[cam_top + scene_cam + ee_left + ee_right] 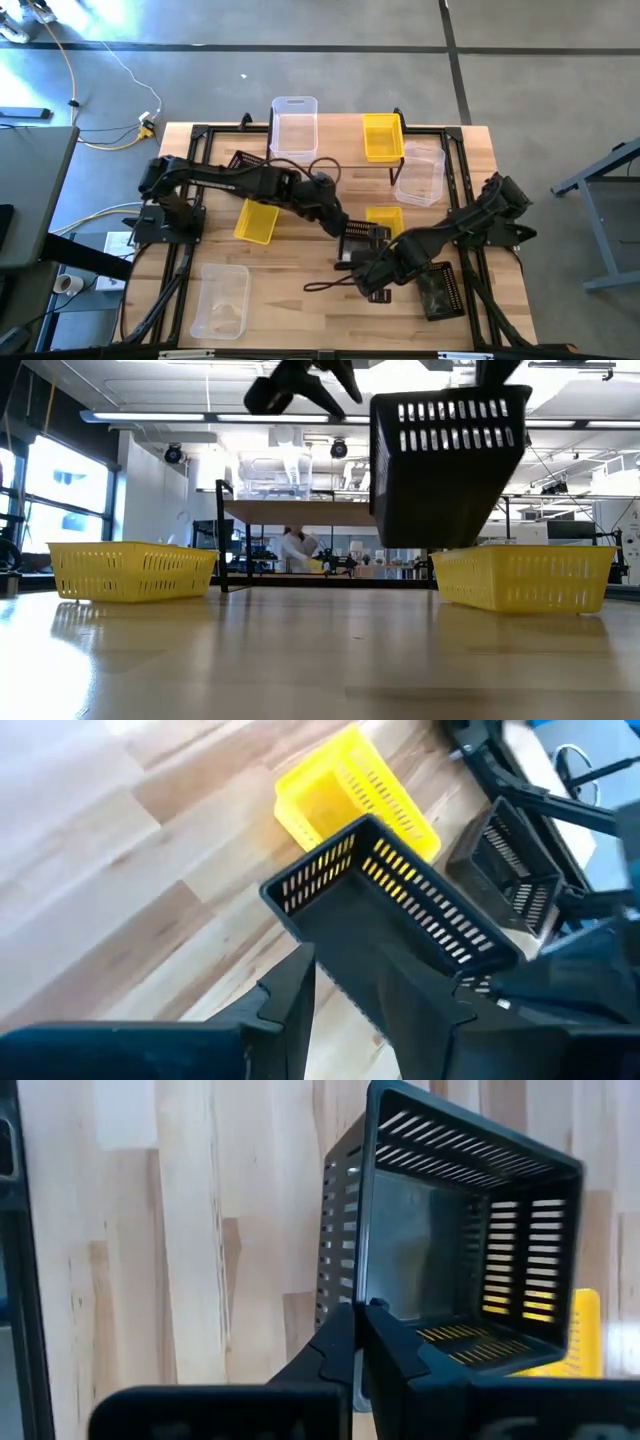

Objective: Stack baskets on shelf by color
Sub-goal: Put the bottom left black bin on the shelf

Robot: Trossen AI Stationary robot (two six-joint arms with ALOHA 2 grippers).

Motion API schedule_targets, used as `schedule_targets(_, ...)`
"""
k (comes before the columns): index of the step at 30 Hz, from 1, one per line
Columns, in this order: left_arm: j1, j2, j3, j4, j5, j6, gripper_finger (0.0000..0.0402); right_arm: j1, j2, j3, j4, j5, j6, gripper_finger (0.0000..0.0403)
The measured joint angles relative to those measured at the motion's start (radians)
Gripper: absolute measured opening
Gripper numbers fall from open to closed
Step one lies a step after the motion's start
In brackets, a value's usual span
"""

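A black mesh basket [362, 240] hangs in the air over the table's middle [450, 470]. My right gripper [368, 268] is shut on it at its near side. My left gripper [338, 218] is open at the basket's far-left corner; in the left wrist view its fingers [290, 995] stand on either side of the basket's edge [350, 945], and I cannot tell whether they touch it. The shelf [350, 510] stands at the far edge, with a clear basket [295, 125] and a yellow basket [383, 135] over it. My right gripper [362, 1320] pinches a slotted side wall of the black basket at its rim [366, 1285], one finger inside and one outside. The fingers come slanting down from the table's near-right side. The basket is lifted clear of the table, nearly upright and slightly tipped.
Yellow baskets sit on the table left [257, 220] and right [385, 220] of the held one. Two other black baskets lie at near right [440, 290] and by the left arm [245, 160]. Clear baskets rest at near left [220, 300] and far right [420, 175].
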Motion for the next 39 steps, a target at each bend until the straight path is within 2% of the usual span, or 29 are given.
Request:
schedule_targets(13,0.014,-0.209,0.000,-0.049,-0.044,0.166,0.0099,-0.005,-0.092,0.001,0.059,0.059,-0.031,0.0001)
schedule_targets(18,0.012,-0.272,0.000,-0.092,-0.094,0.188,0.0099,-0.023,-0.102,0.001,0.086,0.076,-0.031,0.0001)
schedule_targets(24,0.012,-0.312,0.000,-0.112,-0.151,0.215,0.0099,-0.049,-0.102,0.001,0.115,0.074,-0.075,0.0000)
schedule_targets(32,0.012,-0.319,0.000,-0.142,-0.153,0.221,0.0099,-0.086,-0.099,0.012,0.189,0.053,-0.152,0.0000)
schedule_targets(39,0.012,-0.319,0.000,-0.150,-0.145,0.233,0.0100,-0.081,-0.039,0.013,0.244,0.089,-0.246,0.0000)
